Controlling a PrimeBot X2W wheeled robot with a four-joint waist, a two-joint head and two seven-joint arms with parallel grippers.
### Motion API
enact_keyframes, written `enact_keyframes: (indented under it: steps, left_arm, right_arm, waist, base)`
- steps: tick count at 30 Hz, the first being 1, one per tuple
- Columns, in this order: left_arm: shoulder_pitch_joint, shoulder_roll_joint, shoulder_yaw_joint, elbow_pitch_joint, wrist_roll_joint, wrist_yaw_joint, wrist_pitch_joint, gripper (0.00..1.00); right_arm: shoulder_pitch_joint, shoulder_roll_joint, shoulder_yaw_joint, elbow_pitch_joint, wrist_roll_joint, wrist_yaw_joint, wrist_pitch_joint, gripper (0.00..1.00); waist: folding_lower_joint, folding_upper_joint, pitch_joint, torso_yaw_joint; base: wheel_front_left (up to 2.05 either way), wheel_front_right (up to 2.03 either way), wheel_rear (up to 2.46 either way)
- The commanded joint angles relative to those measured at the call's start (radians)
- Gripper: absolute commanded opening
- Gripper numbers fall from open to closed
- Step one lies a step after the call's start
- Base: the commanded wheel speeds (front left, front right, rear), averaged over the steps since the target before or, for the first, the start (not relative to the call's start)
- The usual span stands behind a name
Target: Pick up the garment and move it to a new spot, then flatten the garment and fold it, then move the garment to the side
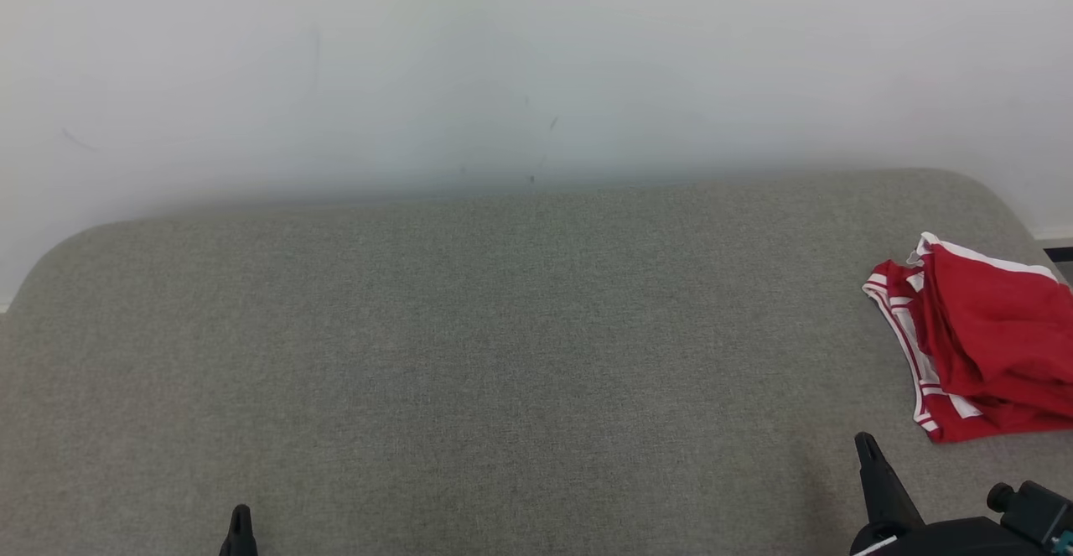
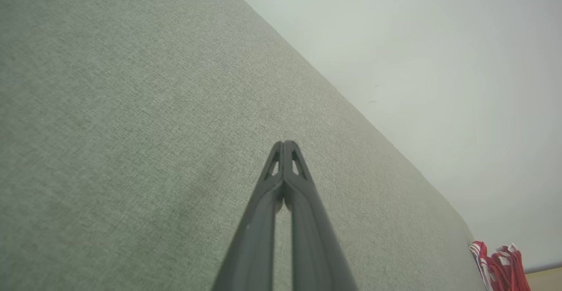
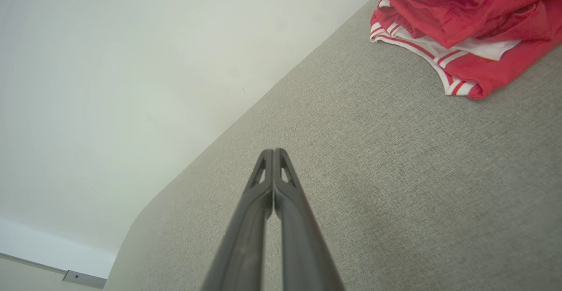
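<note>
Head view caught my left tool near the front edge of the grey fabric-covered table, left of the middle, with just the dark tips in sight. My right tool rose near the front edge too, far over toward the table's right edge. In my left wrist view the two long fingers lay pressed together all the way to the tips, with nothing between them, hanging over bare grey fabric. My right wrist view gave the same picture for the other side: jaws fully closed, tips meeting, nothing gripped. Whether either tip actually touched the cloth of the table I could not tell.

The garment, red with white stripes and white trim, lay bunched in loose folds at the table's right edge, partly cut off by the frame. It sat beyond my right tool and to its right, near but clearly apart from the tips. A pale wall stood behind the table's far edge.
</note>
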Motion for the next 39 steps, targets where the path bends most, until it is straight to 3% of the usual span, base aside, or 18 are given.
enact_keyframes:
  steps: [1, 39]
  left_arm:
    - [-0.026, 0.004, 0.005, -0.016, -0.036, -0.002, 0.009, 0.00]
    - [-0.082, 0.005, 0.021, -0.047, -0.445, -0.026, 0.117, 0.00]
  right_arm:
    - [-0.026, 0.000, -0.007, -0.010, 0.036, -0.001, 0.006, 0.00]
    - [-0.085, 0.019, -0.047, 0.015, 0.436, -0.001, 0.052, 0.00]
  waist:
    - [-0.0001, 0.0000, 0.001, 0.001]
    - [-0.0001, 0.0000, 0.023, 0.021]
  base:
    - [0.00, 0.00, 0.00]
    - [0.00, 0.00, 0.00]
